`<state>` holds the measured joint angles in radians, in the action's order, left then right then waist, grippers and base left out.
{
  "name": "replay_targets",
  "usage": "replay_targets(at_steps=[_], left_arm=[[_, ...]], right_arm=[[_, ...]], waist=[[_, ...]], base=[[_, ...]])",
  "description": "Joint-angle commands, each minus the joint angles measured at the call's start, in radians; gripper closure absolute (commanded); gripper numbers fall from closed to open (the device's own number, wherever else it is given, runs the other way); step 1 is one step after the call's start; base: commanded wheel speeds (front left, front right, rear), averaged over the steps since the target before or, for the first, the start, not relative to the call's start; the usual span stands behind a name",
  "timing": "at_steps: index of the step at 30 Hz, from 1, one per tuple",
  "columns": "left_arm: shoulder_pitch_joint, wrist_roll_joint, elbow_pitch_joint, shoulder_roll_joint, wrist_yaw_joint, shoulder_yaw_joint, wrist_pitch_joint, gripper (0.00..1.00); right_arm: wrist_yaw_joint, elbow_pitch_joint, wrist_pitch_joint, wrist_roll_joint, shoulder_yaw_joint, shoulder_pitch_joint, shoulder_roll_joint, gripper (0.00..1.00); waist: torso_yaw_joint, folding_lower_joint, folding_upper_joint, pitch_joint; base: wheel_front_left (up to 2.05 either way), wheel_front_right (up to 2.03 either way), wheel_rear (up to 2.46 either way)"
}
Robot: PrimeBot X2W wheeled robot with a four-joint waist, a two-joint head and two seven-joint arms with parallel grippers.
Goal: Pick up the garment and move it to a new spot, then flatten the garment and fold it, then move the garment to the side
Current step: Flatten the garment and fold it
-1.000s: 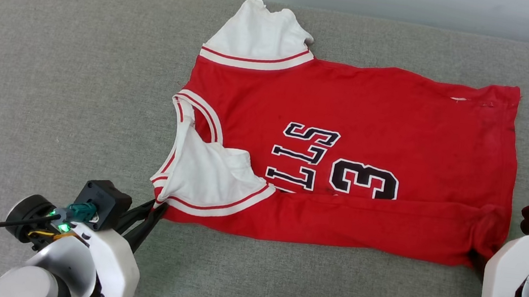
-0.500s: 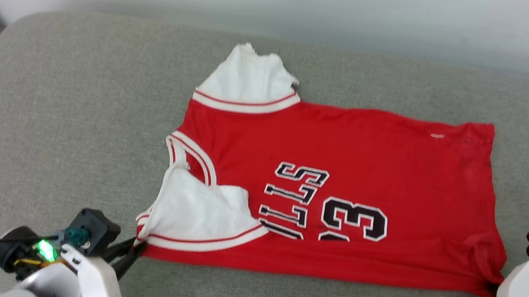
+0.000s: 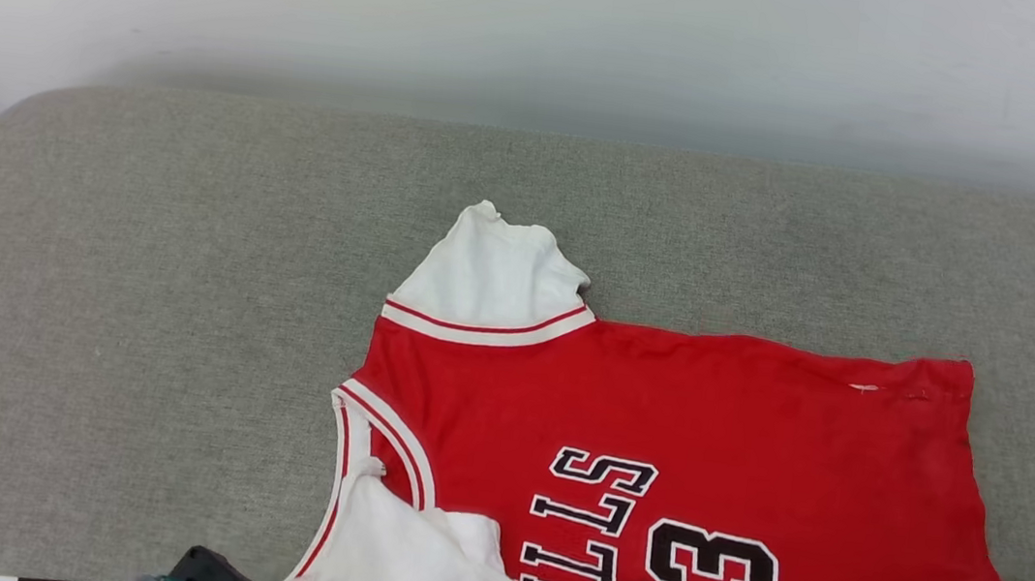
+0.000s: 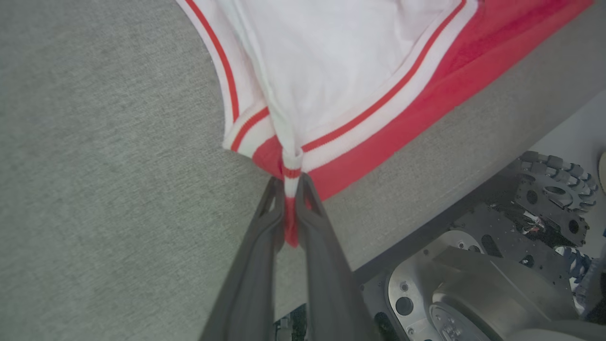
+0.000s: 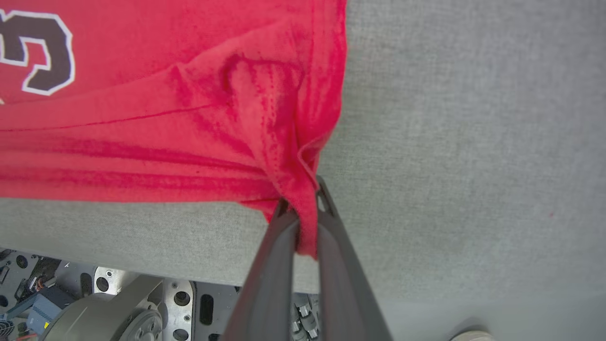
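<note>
Red garment (image 3: 707, 419) flat on grey cushion (image 3: 138, 286), btm-right.

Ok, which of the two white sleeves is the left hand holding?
The near sleeve, the folded-in one; the left hand pinches its striped trim. The far sleeve lies free.
</note>
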<state>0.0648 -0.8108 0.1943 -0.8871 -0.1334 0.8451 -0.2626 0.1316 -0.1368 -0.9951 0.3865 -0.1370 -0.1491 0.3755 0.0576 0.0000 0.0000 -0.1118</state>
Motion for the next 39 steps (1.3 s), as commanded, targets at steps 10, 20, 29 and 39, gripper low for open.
replay_targets(at_steps=[10,20,29,39], left_arm=[[0.01,0.006,-0.077,0.066,0.013,0.006,0.053,0.0],[0.062,0.034,-0.07,0.104,-0.032,-0.11,0.266,0.0],[0.057,0.06,-0.082,0.208,-0.14,-0.26,0.509,0.0],[-0.004,0.225,-0.007,0.3,-0.132,-0.43,0.529,0.0]], right_arm=[[-0.001,0.077,0.053,0.006,0.013,-0.012,-0.042,0.0],[-0.001,0.001,0.209,0.035,0.011,0.068,-0.026,0.0],[-0.001,-0.096,0.566,0.012,0.012,0.135,-0.072,0.0],[-0.001,-0.126,0.856,-0.061,0.042,0.109,-0.126,0.0]], waist=[[0.002,0.0,0.0,0.01],[0.002,0.0,0.0,0.047],[-0.015,0.0,0.0,0.059],[-0.035,0.0,0.0,0.039]], base=[[0.0,0.0,0.0],[0.0,0.0,0.0],[0.0,0.0,0.0],[0.0,0.0,0.0]])
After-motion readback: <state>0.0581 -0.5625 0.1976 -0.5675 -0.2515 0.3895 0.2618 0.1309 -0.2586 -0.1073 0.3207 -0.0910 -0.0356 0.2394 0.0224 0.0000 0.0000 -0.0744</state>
